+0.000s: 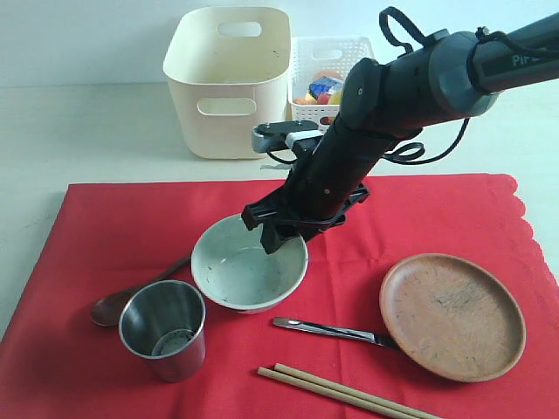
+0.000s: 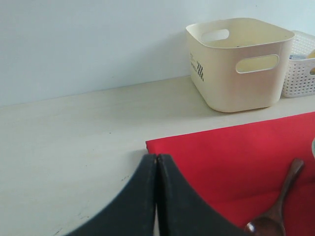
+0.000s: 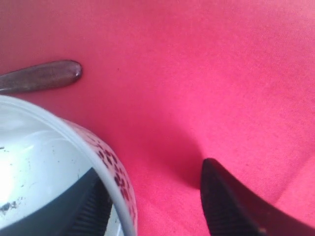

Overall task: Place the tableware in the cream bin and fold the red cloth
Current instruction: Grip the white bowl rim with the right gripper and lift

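Your right tool [image 1: 278, 234] is spread astride the rim of the bowl [image 1: 244, 275], 1 finger inside, 1 outside; the bowl sits on the cloth [image 1: 131, 227]. Your left tool [image 2: 156, 164] is pressed together. The basket [image 1: 306, 65] beside the bin [image 1: 227, 131] holds toy food [image 1: 325, 89]. The spoon [image 1: 140, 292] points its handle toward the bowl.

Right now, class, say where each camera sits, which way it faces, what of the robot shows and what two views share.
Exterior: raised at the near side of the red cloth, facing the cream bin; right gripper at the bowl.
Left wrist: low over the table, facing the bin; shut left gripper shows.
Right wrist: close above the cloth, at the bowl's rim; open fingers straddle it.
Shared: exterior and left wrist show the spoon.
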Motion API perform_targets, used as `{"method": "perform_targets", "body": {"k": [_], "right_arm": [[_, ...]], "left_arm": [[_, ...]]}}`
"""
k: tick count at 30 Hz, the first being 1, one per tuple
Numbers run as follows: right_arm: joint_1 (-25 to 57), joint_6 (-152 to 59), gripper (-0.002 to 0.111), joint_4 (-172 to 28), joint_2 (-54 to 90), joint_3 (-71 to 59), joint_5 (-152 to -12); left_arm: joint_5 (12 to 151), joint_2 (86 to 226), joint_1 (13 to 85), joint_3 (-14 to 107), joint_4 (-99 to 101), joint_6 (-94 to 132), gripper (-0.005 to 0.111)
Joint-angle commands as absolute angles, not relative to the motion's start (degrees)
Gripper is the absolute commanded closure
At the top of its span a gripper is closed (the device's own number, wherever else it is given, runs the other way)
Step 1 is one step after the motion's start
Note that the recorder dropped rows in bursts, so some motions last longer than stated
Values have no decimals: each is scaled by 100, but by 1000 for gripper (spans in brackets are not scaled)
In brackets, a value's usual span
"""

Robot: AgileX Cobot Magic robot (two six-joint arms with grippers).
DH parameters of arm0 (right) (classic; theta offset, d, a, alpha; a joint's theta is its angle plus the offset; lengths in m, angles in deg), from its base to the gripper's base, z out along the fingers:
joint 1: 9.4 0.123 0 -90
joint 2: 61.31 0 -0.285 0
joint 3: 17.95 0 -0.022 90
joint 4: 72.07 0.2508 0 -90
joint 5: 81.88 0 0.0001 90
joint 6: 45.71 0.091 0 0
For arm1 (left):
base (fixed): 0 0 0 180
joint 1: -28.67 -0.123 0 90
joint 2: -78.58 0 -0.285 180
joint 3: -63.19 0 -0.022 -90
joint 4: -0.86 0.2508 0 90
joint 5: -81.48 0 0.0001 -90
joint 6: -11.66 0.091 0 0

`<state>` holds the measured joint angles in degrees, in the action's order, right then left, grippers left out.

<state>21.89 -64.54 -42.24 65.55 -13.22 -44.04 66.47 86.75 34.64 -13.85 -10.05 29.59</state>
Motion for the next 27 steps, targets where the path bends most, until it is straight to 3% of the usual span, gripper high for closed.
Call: {"method": "perform_targets", "body": {"k": [1, 13, 24, 27], "right_arm": [[2189, -6521, 57, -4210, 6556, -1313, -4499], [2189, -6521, 58, -4210, 6556, -1313, -4511], [2189, -6423, 105, -4210, 6556, -1313, -4511], [2189, -6333, 108, -4180, 6556, -1313, -4428]], "left_arm": [[6658, 8637, 3460, -1403, -1004, 2965, 105], [6658, 8637, 3460, -1403, -1004, 2965, 105], [6658, 8637, 3460, -1403, -1004, 2965, 105], [6658, 8637, 3460, -1403, -1004, 2965, 105]]}}
